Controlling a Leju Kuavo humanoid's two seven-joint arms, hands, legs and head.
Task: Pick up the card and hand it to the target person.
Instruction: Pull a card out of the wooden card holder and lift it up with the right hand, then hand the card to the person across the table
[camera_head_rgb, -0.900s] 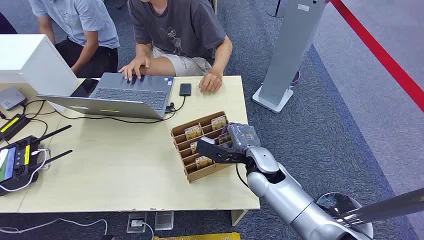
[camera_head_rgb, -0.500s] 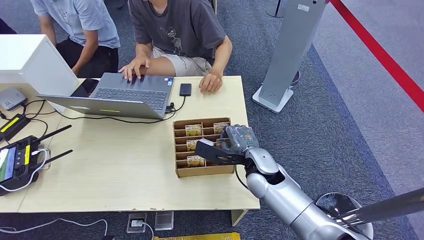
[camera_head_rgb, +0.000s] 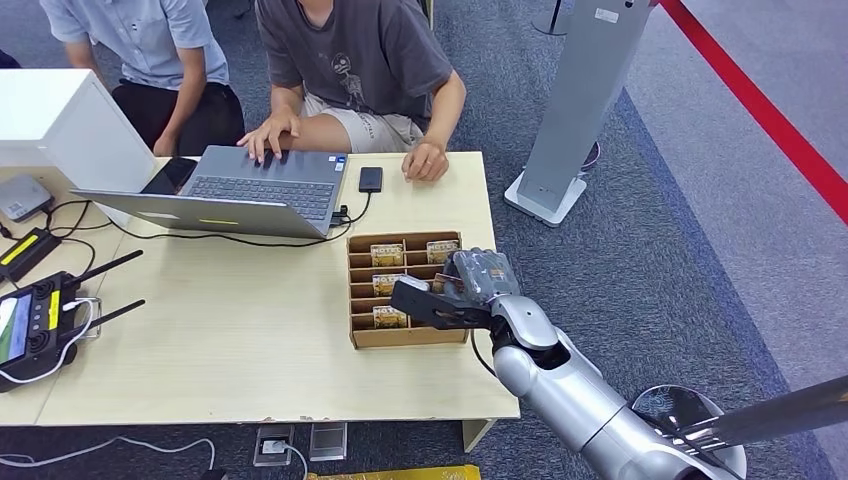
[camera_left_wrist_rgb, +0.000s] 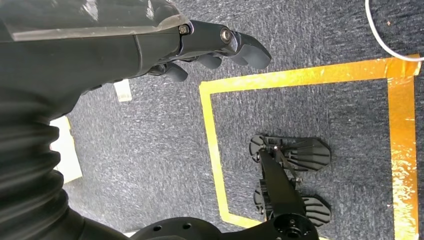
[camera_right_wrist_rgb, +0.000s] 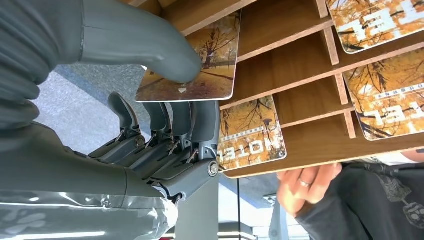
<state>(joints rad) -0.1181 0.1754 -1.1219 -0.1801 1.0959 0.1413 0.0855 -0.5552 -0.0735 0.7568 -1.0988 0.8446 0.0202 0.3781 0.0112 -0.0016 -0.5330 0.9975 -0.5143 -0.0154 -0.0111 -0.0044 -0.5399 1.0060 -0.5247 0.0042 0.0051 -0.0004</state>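
Note:
A brown slotted card holder (camera_head_rgb: 410, 338) stands on the table near its right edge, with several autumn-print hotel cards (camera_head_rgb: 386, 253) in its slots. My right hand (camera_head_rgb: 468, 290) hovers over the holder's right side. In the right wrist view that hand (camera_right_wrist_rgb: 165, 125) pinches one card (camera_right_wrist_rgb: 205, 75) between the thumb and the dark fingers, and the card sits at the holder's edge (camera_right_wrist_rgb: 300, 40). A person in a dark grey T-shirt (camera_head_rgb: 350, 60) sits across the table, one hand (camera_head_rgb: 425, 162) resting on it. My left hand (camera_left_wrist_rgb: 200, 45) hangs over the carpet, fingers apart, holding nothing.
A laptop (camera_head_rgb: 250, 185) and a black phone (camera_head_rgb: 371, 179) lie between the holder and the person. A second person (camera_head_rgb: 150, 50) sits at the far left. A remote controller (camera_head_rgb: 35, 320) and a white box (camera_head_rgb: 60, 120) occupy the table's left. A grey stand (camera_head_rgb: 580, 100) rises to the right.
The card holder has swung from a skewed angle to lie square with the table's edge. My right hand has stayed over its right side.

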